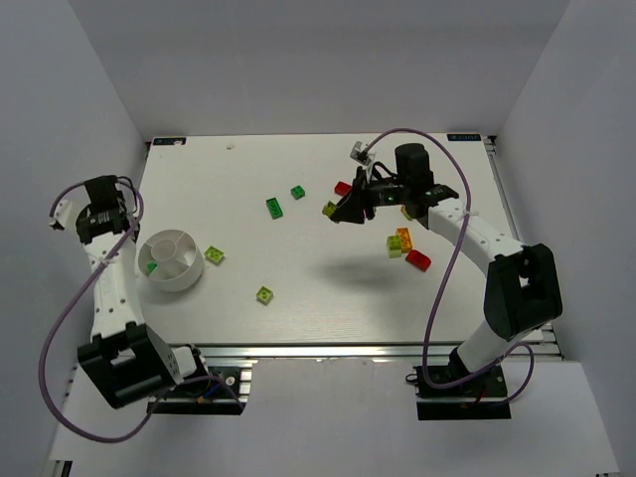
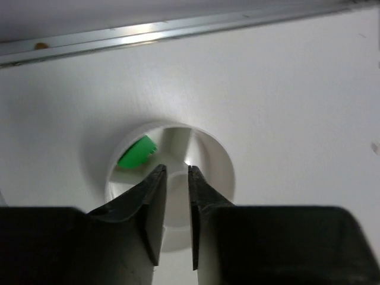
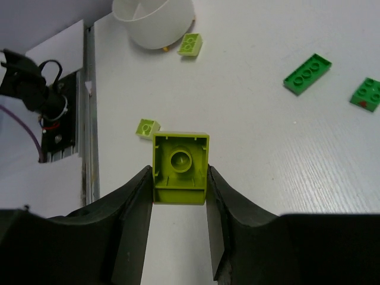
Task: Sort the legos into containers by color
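The white divided dish (image 1: 171,260) stands at the left with one green lego (image 1: 151,266) in a compartment. My left gripper (image 2: 177,170) hangs above the dish (image 2: 214,172), its jaws a narrow gap apart and empty; the green lego (image 2: 136,152) lies below, left of the tips. In the top view the left gripper (image 1: 104,221) is up-left of the dish. My right gripper (image 3: 179,169) is shut on a lime green lego (image 3: 180,160), held above the table, underside towards the camera. From above, the right gripper (image 1: 348,209) and this lego (image 1: 329,209) are at mid-table.
Loose legos lie about: lime ones (image 1: 215,255) (image 1: 264,294) near the dish, dark green ones (image 1: 275,208) (image 1: 298,192) at centre, a red one (image 1: 342,187) by the right gripper, and a lime, orange and red cluster (image 1: 404,243) under the right arm.
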`<state>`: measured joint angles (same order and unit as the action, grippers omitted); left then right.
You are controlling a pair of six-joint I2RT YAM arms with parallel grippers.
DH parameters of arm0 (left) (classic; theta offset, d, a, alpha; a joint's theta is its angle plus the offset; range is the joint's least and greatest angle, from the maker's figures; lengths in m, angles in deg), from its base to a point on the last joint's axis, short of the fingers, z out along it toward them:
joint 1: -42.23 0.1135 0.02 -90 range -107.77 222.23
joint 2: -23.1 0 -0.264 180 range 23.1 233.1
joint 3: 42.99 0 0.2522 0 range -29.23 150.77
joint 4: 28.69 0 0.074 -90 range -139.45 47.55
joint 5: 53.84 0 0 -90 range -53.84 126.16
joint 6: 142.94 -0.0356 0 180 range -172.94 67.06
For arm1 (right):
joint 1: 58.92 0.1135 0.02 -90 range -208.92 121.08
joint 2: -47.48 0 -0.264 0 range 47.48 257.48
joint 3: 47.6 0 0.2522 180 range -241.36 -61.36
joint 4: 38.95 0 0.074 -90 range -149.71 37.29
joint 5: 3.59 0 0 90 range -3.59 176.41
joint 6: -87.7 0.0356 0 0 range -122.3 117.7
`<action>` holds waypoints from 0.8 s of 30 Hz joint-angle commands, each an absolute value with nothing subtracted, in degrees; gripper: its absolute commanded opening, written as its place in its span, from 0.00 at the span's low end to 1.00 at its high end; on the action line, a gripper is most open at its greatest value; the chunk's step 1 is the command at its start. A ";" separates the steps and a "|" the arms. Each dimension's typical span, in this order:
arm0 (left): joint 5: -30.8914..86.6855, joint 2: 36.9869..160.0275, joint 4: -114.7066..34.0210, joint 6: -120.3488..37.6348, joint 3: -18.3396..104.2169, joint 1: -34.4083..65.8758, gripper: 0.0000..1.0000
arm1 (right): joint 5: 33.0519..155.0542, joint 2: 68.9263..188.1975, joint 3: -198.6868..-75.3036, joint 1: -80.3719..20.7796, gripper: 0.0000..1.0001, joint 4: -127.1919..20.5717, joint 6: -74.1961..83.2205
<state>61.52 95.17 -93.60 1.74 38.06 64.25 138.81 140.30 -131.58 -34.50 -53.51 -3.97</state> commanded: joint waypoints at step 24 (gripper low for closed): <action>8.46 71.78 -59.59 1.81 15.60 43.84 0.83 | 123.60 136.07 -135.98 -13.23 0.04 -63.53 -29.55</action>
